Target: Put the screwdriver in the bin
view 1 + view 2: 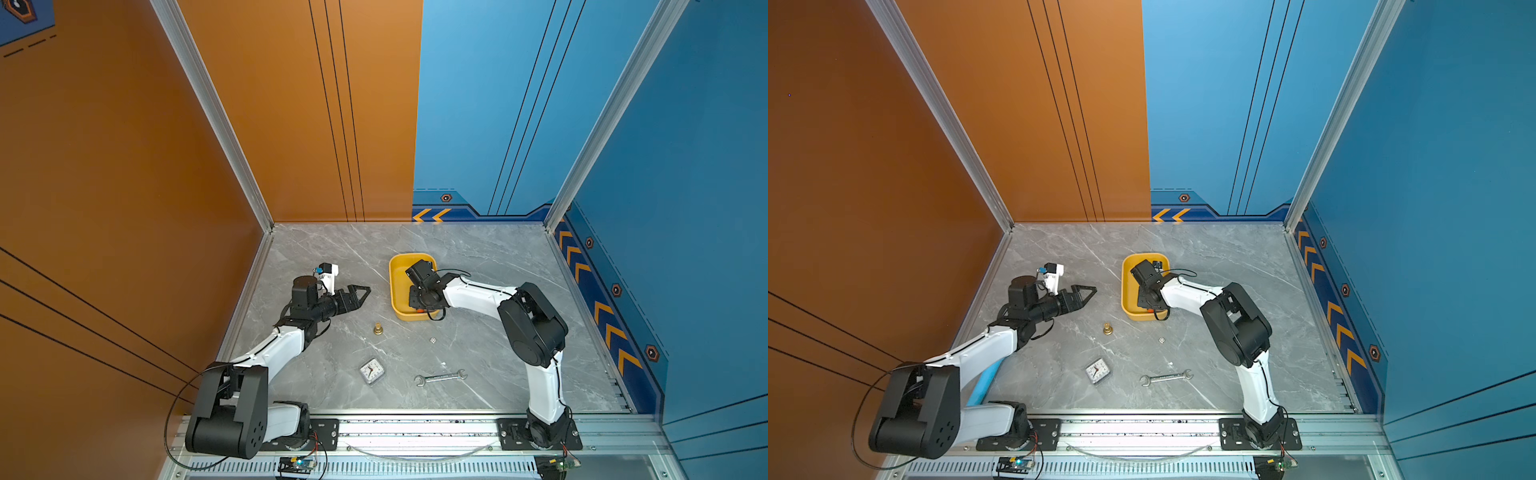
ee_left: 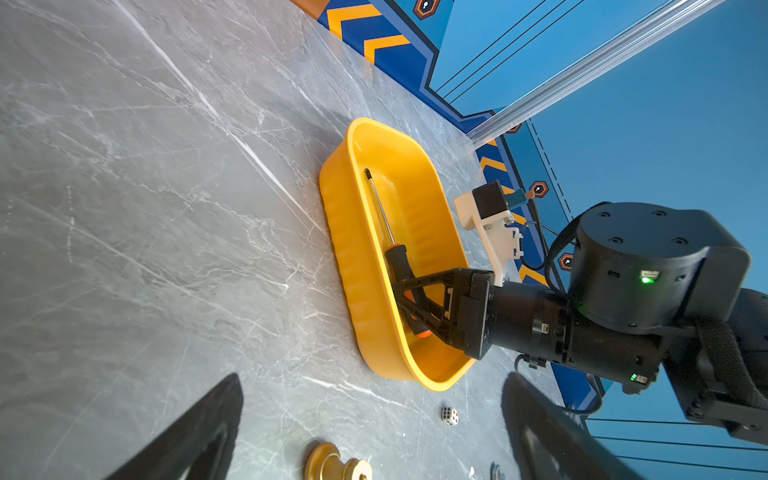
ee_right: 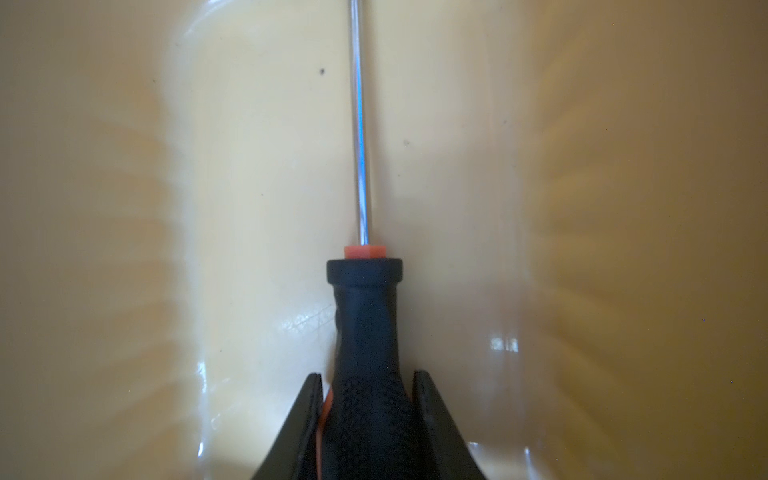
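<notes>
The yellow bin stands at the middle back of the table. In the left wrist view the screwdriver is inside the bin, running along its length, with its thin shaft pointing to the far end. My right gripper reaches down into the bin and is shut on the screwdriver's black handle. In both top views the arm's wrist hides most of the tool. Only its orange end cap shows. My left gripper hovers open and empty, left of the bin.
On the table in front of the bin are a small brass knob, a white die, a small square clock and a silver wrench. Walls close in the back and both sides.
</notes>
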Tool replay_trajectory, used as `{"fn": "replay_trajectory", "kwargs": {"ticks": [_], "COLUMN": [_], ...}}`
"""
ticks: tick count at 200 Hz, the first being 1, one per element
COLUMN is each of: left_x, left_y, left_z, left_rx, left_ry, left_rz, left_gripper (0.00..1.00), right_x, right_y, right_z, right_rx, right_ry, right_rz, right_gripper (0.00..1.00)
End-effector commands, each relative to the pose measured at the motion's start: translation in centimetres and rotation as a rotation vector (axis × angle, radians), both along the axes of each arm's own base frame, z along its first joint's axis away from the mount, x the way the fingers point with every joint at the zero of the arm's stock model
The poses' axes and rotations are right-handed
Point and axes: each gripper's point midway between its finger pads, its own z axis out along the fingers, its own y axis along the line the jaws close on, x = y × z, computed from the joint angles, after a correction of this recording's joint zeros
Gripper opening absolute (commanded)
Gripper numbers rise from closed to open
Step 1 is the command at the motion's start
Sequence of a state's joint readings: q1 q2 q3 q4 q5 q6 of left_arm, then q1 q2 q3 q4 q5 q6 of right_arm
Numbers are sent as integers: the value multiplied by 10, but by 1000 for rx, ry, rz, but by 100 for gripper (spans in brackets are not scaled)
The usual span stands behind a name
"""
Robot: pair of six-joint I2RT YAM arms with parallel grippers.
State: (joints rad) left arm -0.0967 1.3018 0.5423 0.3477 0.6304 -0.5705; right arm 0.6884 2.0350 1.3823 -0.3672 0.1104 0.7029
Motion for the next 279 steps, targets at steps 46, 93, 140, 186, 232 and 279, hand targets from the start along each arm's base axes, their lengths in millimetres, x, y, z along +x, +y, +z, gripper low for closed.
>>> {"fn": "replay_trajectory", "kwargs": {"ticks": [46,93,140,186,232,279], "left_x": [-5,-5,-6,-6,-5,-7], "left_y": [1,2,2,5,12,35], "left_z": [0,-1,0,-1,-2,10], "left_rx": [-17,-16,-16,-17,24,199], "left_ry": [0,5,-1,1,11,-22], "left_rz": [-6,-4,-2,1,8,69], "left_gripper": [98,98,98,98,98,98], "right_x": [1,-5,-12,-25,-33,-39], "right_y": [-7,0,-2,-20,-63,-130], "right_z": [2,21,52,108,146,149], "right_rx": [-69,-146,-172,-220,-208,-214], "right_ry": [-7,-42,-60,-108,-172,-288], "right_rz": [10,64,110,182,247,246], "right_gripper": [47,59,76,85,85,87]}}
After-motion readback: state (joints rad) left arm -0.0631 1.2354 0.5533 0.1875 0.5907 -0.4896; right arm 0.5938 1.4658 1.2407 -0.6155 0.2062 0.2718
